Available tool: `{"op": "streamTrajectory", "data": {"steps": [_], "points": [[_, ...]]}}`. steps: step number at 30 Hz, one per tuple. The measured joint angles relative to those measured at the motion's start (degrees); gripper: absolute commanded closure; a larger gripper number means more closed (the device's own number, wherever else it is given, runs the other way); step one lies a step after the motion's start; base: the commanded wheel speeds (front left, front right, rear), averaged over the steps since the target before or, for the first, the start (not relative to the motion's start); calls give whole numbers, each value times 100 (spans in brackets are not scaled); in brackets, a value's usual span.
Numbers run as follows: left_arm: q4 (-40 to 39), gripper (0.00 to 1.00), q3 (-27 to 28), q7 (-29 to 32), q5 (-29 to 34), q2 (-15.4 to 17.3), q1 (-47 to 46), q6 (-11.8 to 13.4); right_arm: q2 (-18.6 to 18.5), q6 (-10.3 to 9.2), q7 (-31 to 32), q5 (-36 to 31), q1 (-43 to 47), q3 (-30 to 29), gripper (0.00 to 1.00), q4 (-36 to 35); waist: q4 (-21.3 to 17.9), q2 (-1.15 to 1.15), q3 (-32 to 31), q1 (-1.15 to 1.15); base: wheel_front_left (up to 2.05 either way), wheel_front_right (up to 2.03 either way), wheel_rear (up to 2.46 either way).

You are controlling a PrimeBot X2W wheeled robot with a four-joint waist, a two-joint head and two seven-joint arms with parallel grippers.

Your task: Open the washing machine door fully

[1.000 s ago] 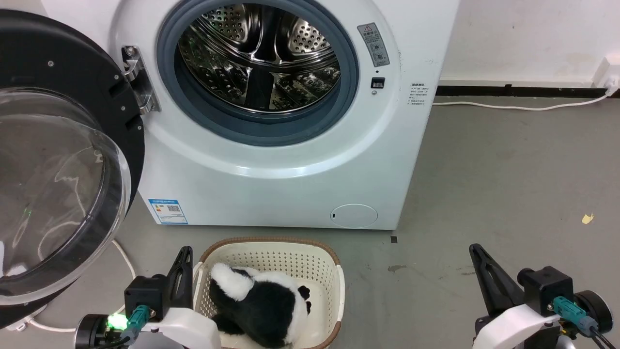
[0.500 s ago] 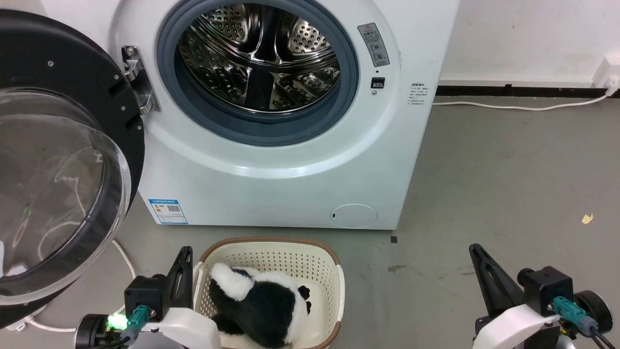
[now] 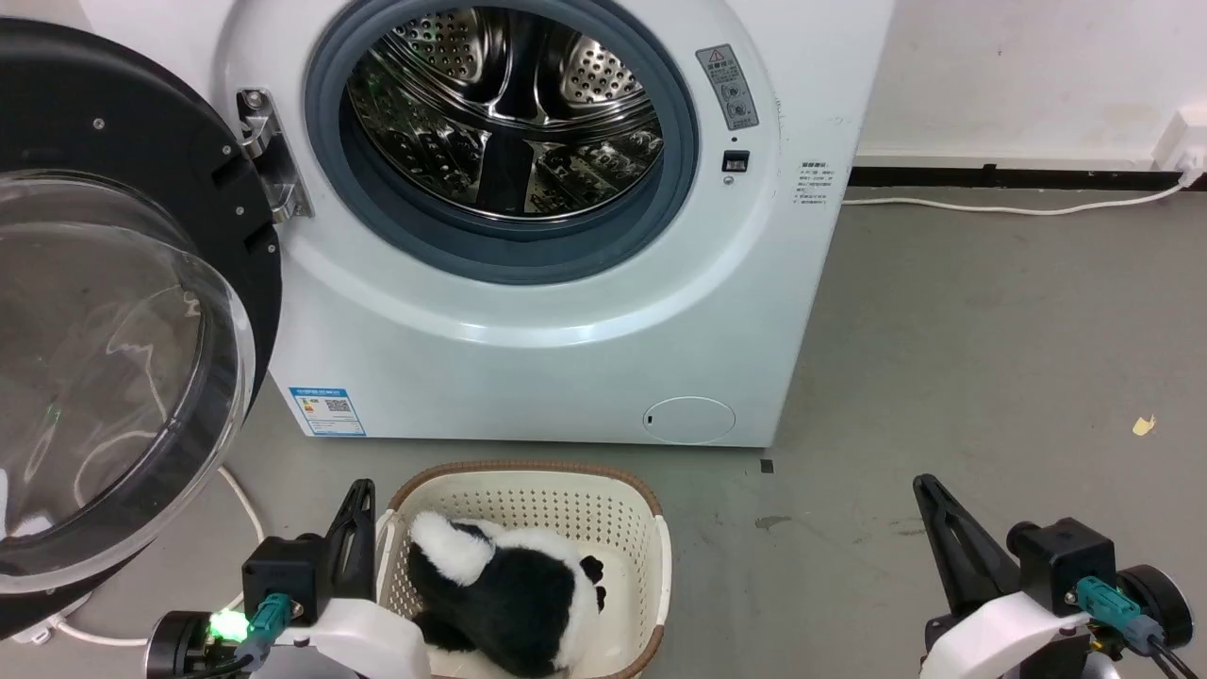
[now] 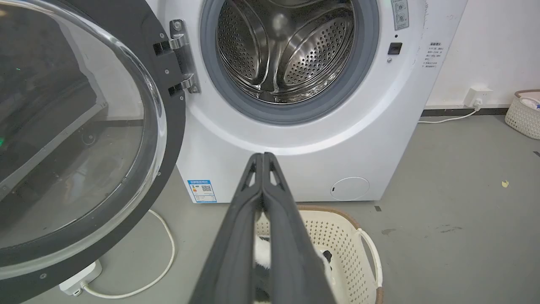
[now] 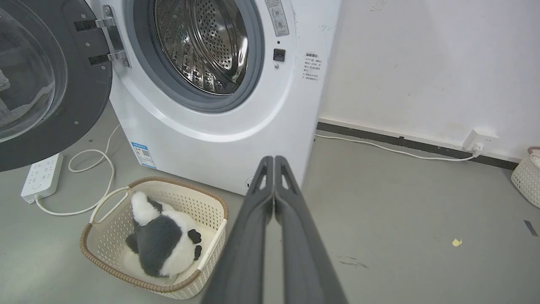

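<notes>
The washing machine door (image 3: 141,189), glossy black with a bulging clear glass bowl, stands swung wide to the left on its metal hinge (image 3: 269,156); it also shows as the door (image 4: 84,139) and the door (image 5: 46,84). The steel drum (image 3: 504,108) lies exposed inside its grey rubber ring. My left gripper (image 3: 356,490) is shut and empty, low at the front beside the basket, well away from the door; its tips (image 4: 262,155) press together. My right gripper (image 3: 922,483) is shut and empty over the bare floor at the lower right, tips (image 5: 273,158) together.
A cream basket (image 3: 651,538) holding a black-and-white plush toy (image 3: 509,589) sits on the floor before the machine. A white power strip (image 5: 40,177) and cable (image 5: 95,169) lie under the door. A wall cable (image 3: 1009,207) runs at the right, and another basket (image 5: 525,177) stands by the wall.
</notes>
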Motion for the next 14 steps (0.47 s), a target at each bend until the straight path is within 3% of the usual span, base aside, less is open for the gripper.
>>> {"op": "streamTrajectory", "data": {"steps": [14], "points": [[0, 100, -3, 0, 0, 0, 0, 0, 0, 0, 0, 0, 0, -1, 100, 0, 0, 0, 0, 0, 0, 0, 0]]}}
